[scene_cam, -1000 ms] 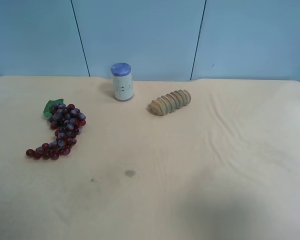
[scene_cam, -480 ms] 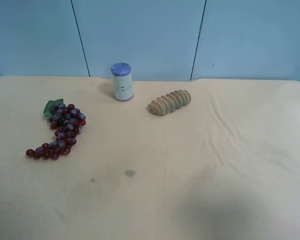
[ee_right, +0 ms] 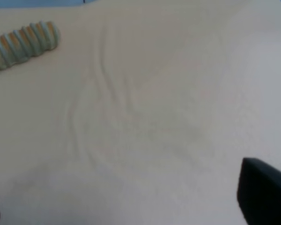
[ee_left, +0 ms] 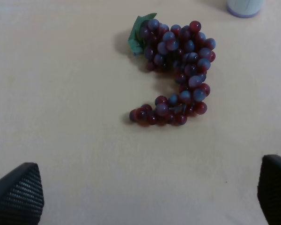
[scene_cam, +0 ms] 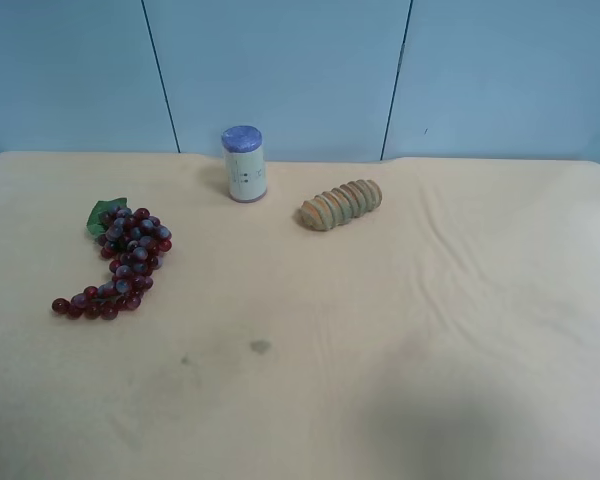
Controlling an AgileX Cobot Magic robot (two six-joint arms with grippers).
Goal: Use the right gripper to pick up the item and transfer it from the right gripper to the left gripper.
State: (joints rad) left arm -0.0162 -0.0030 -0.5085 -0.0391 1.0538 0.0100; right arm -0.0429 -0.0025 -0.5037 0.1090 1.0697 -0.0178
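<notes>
The bunch of dark red and purple grapes (scene_cam: 123, 262) with one green leaf lies on the tan table at the exterior high view's left. It also shows in the left wrist view (ee_left: 178, 75), lying flat ahead of the left gripper (ee_left: 145, 197). The left gripper's two black fingertips (ee_left: 16, 192) stand wide apart with nothing between them. The right gripper (ee_right: 126, 206) shows only as two dark fingertips (ee_right: 264, 192) at the frame's edges, wide apart and empty over bare cloth. Neither arm shows in the exterior high view.
A white cylinder with a blue cap (scene_cam: 244, 164) stands at the table's back. A ridged tan bread-like roll (scene_cam: 341, 204) lies beside it and shows in the right wrist view (ee_right: 23, 43). The tan cloth (scene_cam: 460, 300) has soft wrinkles. A blue wall is behind.
</notes>
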